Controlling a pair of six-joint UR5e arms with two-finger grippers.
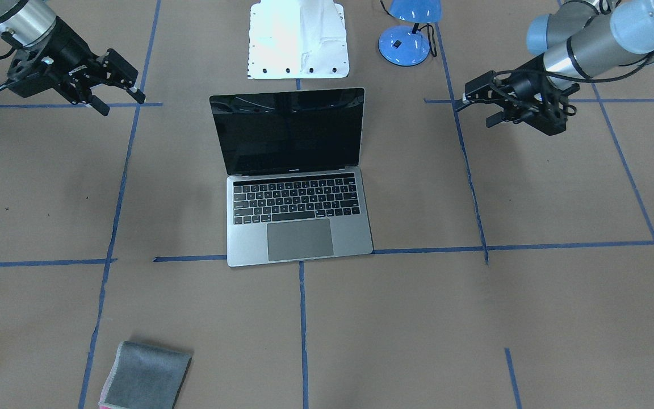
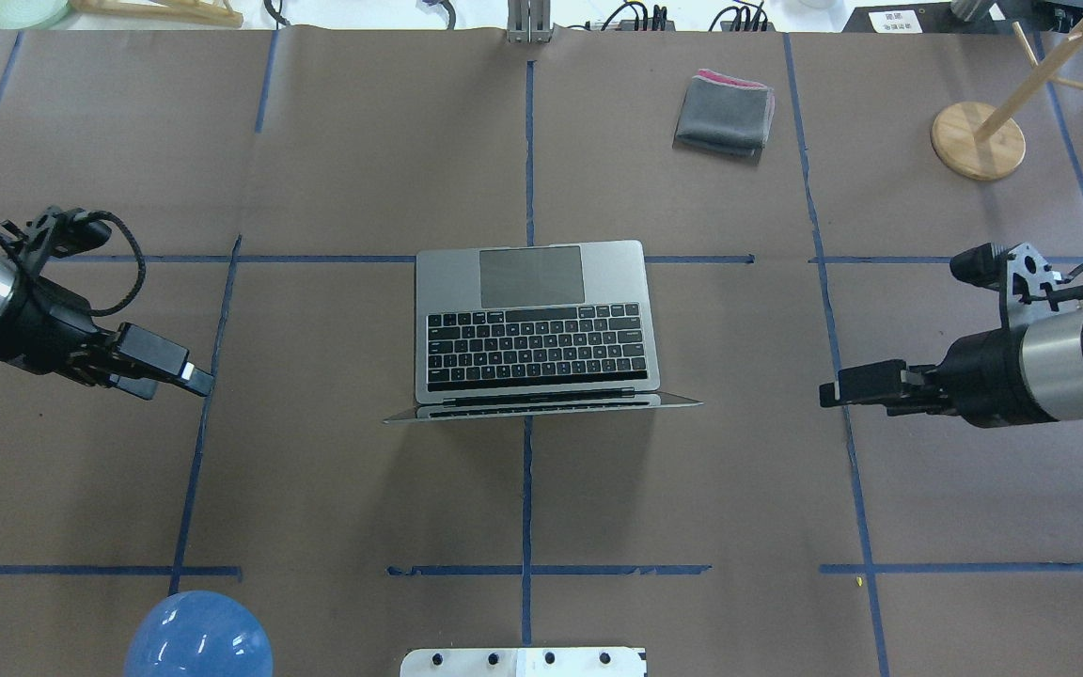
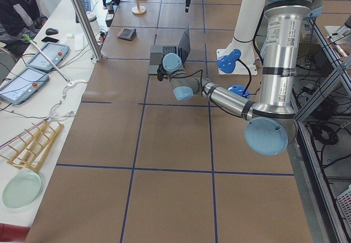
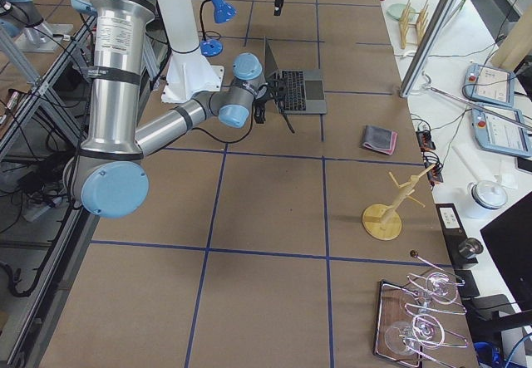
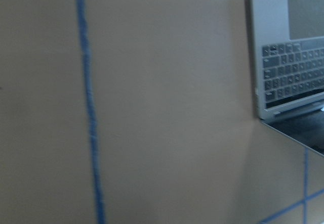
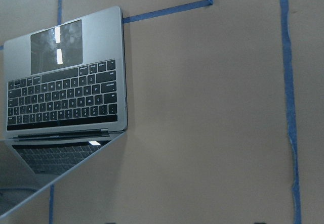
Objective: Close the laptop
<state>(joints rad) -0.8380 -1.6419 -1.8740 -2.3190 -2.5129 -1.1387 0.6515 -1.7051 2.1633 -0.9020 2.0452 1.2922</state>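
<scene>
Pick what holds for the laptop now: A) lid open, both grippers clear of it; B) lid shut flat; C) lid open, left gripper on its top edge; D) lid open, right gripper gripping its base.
A: the laptop stands open, with the left gripper and right gripper off to either side, apart from it.
</scene>
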